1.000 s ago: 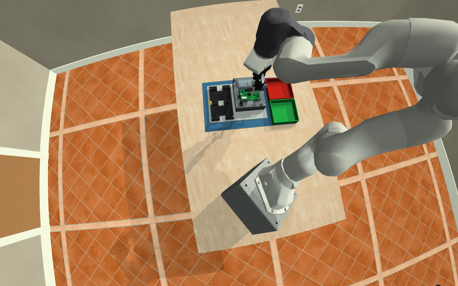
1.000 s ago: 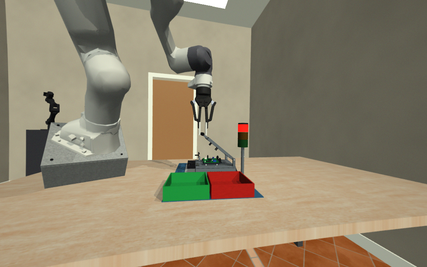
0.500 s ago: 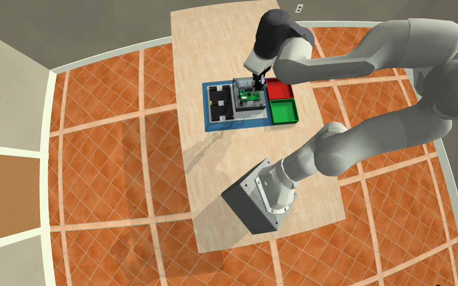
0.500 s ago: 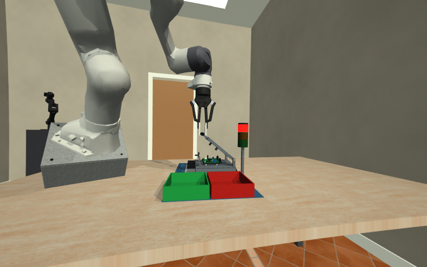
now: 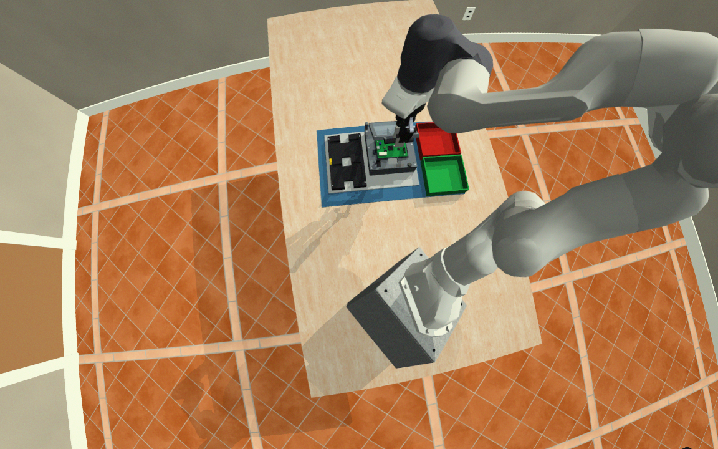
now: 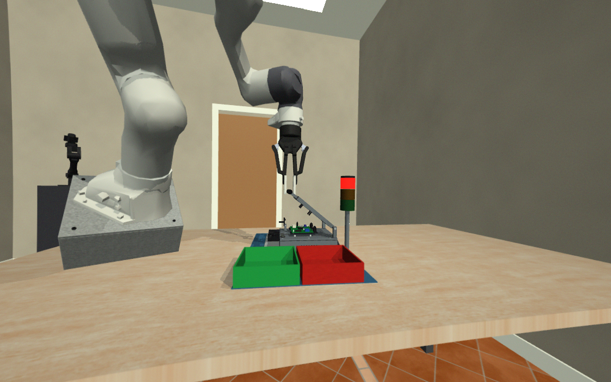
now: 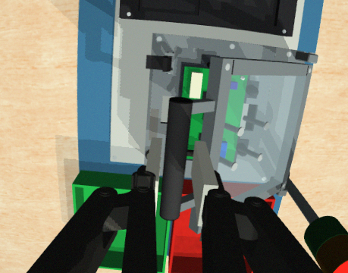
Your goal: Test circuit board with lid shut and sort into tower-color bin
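The green circuit board [image 5: 391, 149] lies on the tester's plate [image 5: 398, 157], under the raised clear lid [image 6: 312, 211]. Its white connector [image 7: 195, 85] shows in the wrist view. The lid stands tilted open at about 45 degrees. Its black handle bar [image 7: 174, 157] is at the lid's high free edge. My gripper [image 6: 289, 189] points straight down with its fingertips on either side of the handle [image 7: 176, 167]. The fingers stand slightly apart from the bar and do not squeeze it. The signal tower [image 6: 347, 192] shows red.
The red bin [image 6: 330, 266] and green bin [image 6: 264, 268] stand side by side on the blue mat in front of the tester, both empty. The black tray [image 5: 346, 161] lies on the tester's far side, its pockets empty. The robot base [image 5: 406, 312] stands on the table.
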You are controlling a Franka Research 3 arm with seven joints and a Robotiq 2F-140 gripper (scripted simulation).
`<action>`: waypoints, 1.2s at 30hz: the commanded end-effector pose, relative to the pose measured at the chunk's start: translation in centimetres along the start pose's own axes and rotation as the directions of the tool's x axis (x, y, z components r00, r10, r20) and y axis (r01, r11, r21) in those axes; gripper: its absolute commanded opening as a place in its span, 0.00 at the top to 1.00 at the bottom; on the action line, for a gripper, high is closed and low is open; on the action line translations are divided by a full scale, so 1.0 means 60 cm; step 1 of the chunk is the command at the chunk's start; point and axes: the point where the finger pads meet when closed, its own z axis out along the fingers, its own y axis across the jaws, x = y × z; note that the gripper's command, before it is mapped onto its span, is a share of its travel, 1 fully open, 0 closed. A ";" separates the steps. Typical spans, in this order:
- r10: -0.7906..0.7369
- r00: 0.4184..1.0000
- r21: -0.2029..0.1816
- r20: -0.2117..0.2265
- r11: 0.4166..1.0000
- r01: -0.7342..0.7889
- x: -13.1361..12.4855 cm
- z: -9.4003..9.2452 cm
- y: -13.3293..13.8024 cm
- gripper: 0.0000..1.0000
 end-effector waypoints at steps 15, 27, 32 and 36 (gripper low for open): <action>0.003 1.000 0.000 0.001 1.000 -0.003 -0.001 0.004 -0.001 0.84; 0.003 1.000 0.000 0.001 1.000 -0.003 -0.002 0.008 -0.003 0.84; 0.003 1.000 0.000 0.001 1.000 -0.003 -0.002 0.008 -0.003 0.84; 0.003 1.000 0.000 0.001 1.000 -0.003 -0.002 0.008 -0.003 0.84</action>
